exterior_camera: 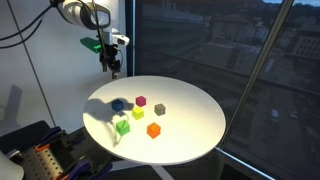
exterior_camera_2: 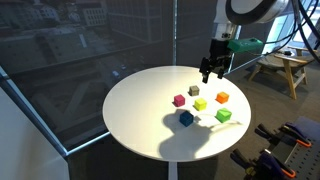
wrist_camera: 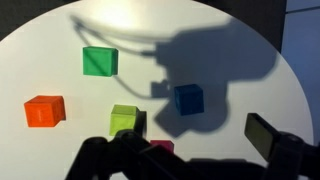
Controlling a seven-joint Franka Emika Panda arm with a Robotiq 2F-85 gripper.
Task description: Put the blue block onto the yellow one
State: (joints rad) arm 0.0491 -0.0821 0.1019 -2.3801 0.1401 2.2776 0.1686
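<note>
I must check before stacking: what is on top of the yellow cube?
Nothing lies on the yellow cube; its top is bare in both exterior views. The blue cube stands apart on the table. The yellow cube's underside is hidden.

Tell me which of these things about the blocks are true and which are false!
1. Six small cubes lie on the round table. True.
2. The blue block sits on top of the yellow one. False: both rest on the table, apart from each other.
3. The gripper holds nothing. True: it hangs open above the table.
4. The orange cube is stacked on the green cube. False: they lie apart on the table.
</note>
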